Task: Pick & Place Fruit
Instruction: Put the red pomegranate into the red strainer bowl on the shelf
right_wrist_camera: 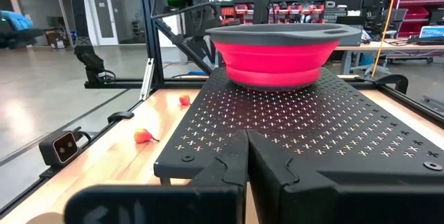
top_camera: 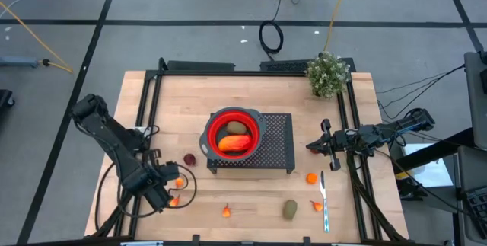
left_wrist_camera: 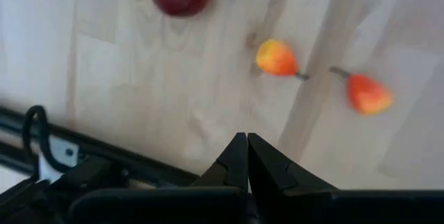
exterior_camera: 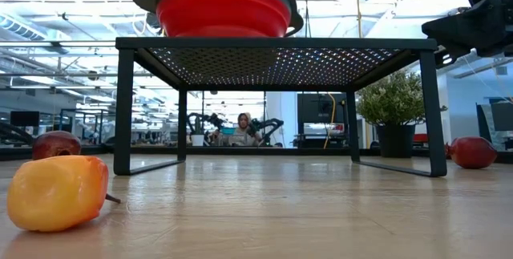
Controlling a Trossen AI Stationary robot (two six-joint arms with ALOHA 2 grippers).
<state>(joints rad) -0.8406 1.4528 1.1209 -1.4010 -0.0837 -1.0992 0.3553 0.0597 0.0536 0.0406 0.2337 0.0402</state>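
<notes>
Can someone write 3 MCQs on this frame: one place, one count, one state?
1. Where does the red bowl sit?
A. on the black perforated rack
B. on the bare table
C. beside the potted plant

2. How many fruit pieces lie inside the bowl?
A. none
B. two
C. five

3. How are the left gripper's fingers?
A. wide open
B. shut, empty
C. shut on a red fruit

Answers: 1 A, the high view shows it on the rack. 2 B, a long orange piece and a brownish-green oval. 3 B, fingertips meet with nothing between.
</notes>
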